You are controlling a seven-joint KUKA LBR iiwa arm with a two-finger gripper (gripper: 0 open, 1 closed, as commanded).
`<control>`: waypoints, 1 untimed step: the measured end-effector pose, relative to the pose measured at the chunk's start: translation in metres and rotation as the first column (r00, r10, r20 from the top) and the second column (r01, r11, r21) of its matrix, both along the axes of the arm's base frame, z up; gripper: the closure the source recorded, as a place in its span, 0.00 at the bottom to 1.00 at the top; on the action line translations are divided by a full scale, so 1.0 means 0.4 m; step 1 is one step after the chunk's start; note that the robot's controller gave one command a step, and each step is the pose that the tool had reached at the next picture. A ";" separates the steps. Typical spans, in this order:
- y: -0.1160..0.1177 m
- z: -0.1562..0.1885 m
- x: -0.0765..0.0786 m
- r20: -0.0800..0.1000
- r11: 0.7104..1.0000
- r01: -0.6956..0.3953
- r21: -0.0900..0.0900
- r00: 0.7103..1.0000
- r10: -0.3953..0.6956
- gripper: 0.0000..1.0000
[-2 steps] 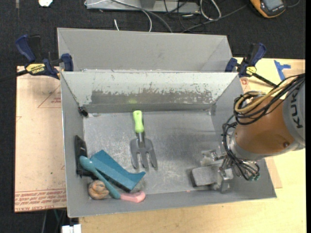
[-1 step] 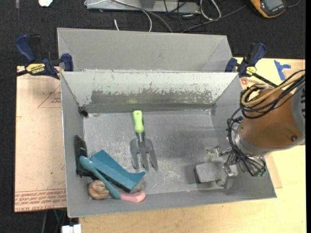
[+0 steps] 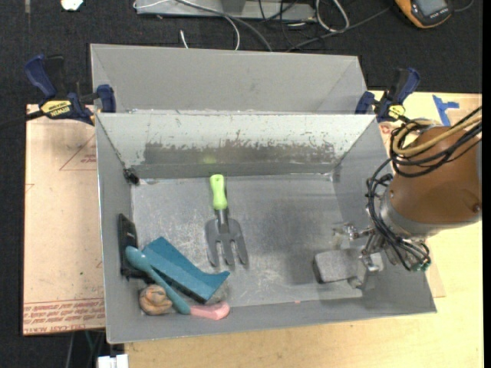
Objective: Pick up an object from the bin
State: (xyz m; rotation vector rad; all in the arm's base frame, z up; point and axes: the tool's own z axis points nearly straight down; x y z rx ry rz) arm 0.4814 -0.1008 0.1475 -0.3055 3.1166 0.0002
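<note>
- Bin [image 3: 230, 140]: I am working low in its near right corner, close to the sloping right wall. A sideways shift towards that wall could scrape my wrist along the metal, and a hard descent would drive me into the floor.
- Orange cover [image 3: 441, 182] and cables [image 3: 399, 253]: the loops hang loose just behind my gripper. I judge that they could catch on the right rim or drag over whatever lies under them when I lift.
- Heap in the near left corner: a blue tool [image 3: 180, 273], a pink piece [image 3: 211, 311], a brown lump [image 3: 156, 300] and a black piece [image 3: 125, 236] lie on and against one another. It is well apart from me. If I went there, I would likely pull up two things at once or tip one off.
- Fork [image 3: 224, 232]: it lies alone in the middle of the floor, green handle towards the far wall. Taken at one end, it would probably swing and slip.
- Grey block [image 3: 331, 267]: the thing nearest me, flat on the floor by the near right corner, just beside my gripper on its left. It looks low and smooth, so I may push it along the metal instead of closing round it, or pinch only an edge and drop it.
- Gripper [image 3: 360, 267]: I cannot tell whether it is spread or clenched, nor whether it touches the block. Nothing shows in its grip. If it is clenched, it will only knock the block away.
</note>
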 end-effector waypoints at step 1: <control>0.000 0.047 0.002 0.003 1.000 0.002 -0.001 1.000 -0.002 1.00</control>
